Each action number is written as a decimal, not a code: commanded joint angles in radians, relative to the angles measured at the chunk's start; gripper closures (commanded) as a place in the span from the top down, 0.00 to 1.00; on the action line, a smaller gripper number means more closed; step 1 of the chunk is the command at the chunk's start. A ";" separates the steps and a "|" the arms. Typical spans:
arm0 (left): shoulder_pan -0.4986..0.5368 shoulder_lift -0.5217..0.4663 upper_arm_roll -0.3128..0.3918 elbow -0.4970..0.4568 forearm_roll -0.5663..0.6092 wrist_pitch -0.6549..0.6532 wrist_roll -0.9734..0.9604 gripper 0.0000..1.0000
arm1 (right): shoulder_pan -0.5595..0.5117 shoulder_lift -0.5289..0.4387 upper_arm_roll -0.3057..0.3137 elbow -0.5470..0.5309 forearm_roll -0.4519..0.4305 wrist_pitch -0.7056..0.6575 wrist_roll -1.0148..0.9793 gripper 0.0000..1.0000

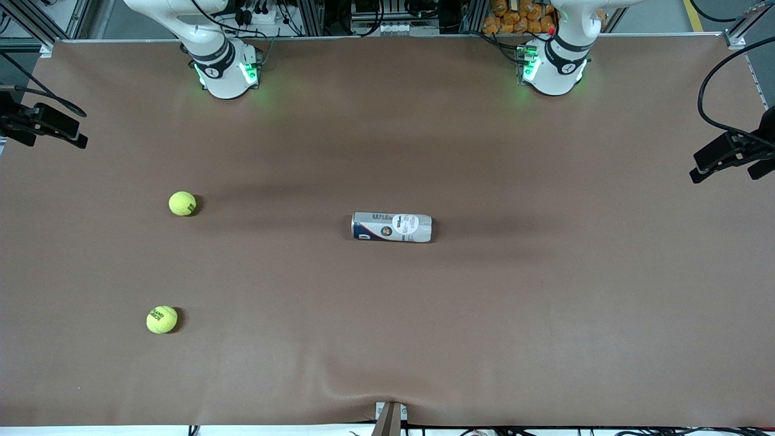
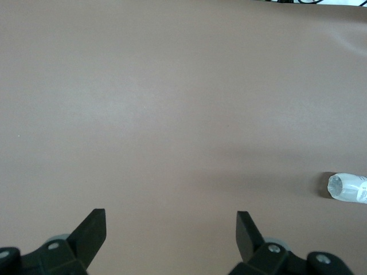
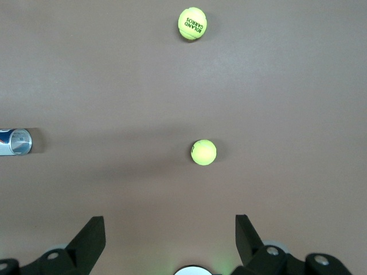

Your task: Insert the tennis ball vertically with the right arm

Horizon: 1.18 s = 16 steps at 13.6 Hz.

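Two yellow tennis balls lie on the brown table toward the right arm's end. One tennis ball (image 1: 182,203) (image 3: 203,152) carries dark lettering. The other tennis ball (image 1: 161,319) (image 3: 192,23) also carries dark lettering and lies nearer the front camera. A silver-and-blue ball can (image 1: 392,227) (image 3: 15,142) (image 2: 347,188) lies on its side mid-table. My right gripper (image 3: 170,229) hangs open and empty high over the table by its side edge. My left gripper (image 2: 171,226) is open and empty over bare table. Both grippers show in the front view.
The left arm's base (image 1: 554,66) stands at the table's back edge. My black grippers hang at both ends of the table (image 1: 42,124) (image 1: 729,154). A small bracket (image 1: 390,418) sticks up at the front edge.
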 commanded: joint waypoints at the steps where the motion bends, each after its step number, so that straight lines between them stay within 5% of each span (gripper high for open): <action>1: 0.000 0.009 0.001 0.017 -0.018 -0.015 0.018 1.00 | 0.000 -0.010 0.003 0.003 0.009 -0.010 -0.010 1.00; 11: -0.014 0.035 -0.002 0.014 -0.034 -0.059 0.012 1.00 | 0.006 -0.007 0.003 -0.002 0.007 0.041 -0.009 1.00; 16: -0.110 0.121 -0.012 0.016 -0.046 -0.055 0.147 1.00 | 0.015 -0.003 0.003 -0.014 0.007 0.059 -0.006 1.00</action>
